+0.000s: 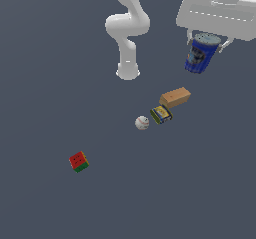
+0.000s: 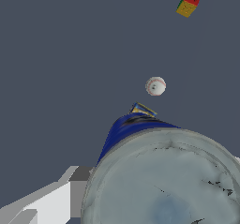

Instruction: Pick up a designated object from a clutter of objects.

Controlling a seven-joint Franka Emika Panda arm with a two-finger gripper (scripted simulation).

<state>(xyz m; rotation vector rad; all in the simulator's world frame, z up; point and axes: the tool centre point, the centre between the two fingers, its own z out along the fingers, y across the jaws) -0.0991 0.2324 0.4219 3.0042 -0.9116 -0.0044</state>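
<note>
Progress looks nearly complete in the exterior view: the small blue cylindrical can with a silver-grey lid and a white-and-dark label [image 1: 201,53] hangs tilted under the white gripper [image 1: 206,39], well above the dark grey desk [image 1: 45,58] and apart from everything else. The fingers [image 1: 223,44] show only as thin tips beside the lid, and since the can hangs clear of the desk under them, I judge them to be pinching it. Left behind on the desk, the brown cardboard box [image 1: 175,97] lies just beside the small yellow-green flat tin [image 1: 161,115], with the white baseball [image 1: 142,122] near them. The red-green puzzle cube [image 1: 78,161] sits well apart, toward the exterior view's left. None of these appears to be touching the can.

The wrist view shows the can's grey lid [image 2: 164,181] filling much of the picture, its blue wall falling away behind. A white part of the gripper touches the lid's edge on one side; the opposite side is out of frame. Beyond the can, the tin [image 2: 143,109], the baseball [image 2: 155,85] and the cube [image 2: 189,2] look small and far off, which fits a can raised high.

By my reading, the pick itself is done and the right object is taken; what is left, if anything, is only to hold it steady.
</note>
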